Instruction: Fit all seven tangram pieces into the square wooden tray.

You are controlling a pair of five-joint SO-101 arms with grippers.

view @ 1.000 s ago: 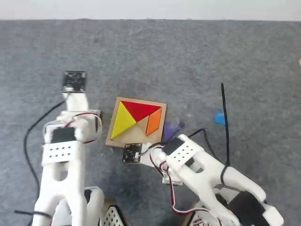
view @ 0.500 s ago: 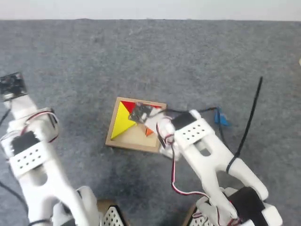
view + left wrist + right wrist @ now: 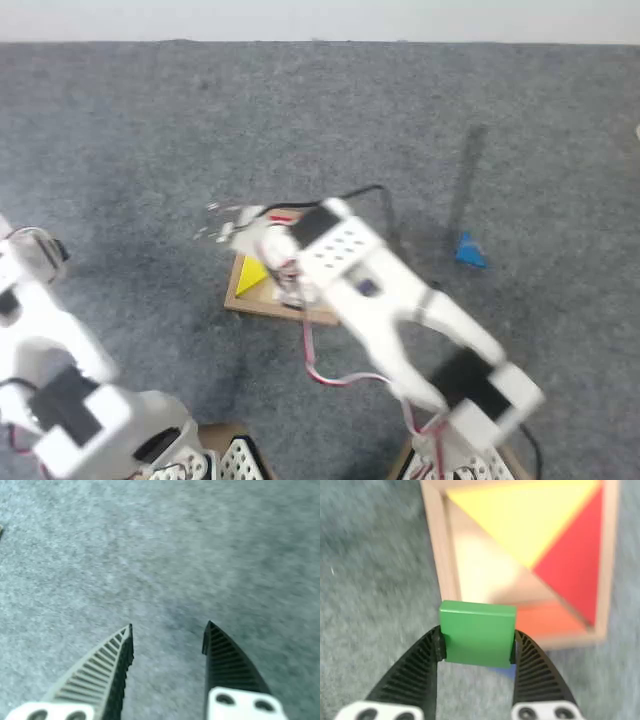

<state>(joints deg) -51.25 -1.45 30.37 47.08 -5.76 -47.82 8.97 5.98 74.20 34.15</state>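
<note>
A grey, carpet-like table (image 3: pixel 400 120) is carrying everything, its felted cover running out to a pale strip along the 12 o'clock edge. A square wooden tray (image 3: pixel 245 302) is lying flat on the cover just toward 9 o'clock from the middle, turned slightly so that its sides are not squaring with the table's edges. A small blue piece (image 3: pixel 468 250) is resting directly on the grey cover at about 3 o'clock from the tray, well apart from it. The arm bases (image 3: pixel 235 458) are standing at the 6 o'clock edge, one toward 7 o'clock and one toward 5 o'clock.
</note>
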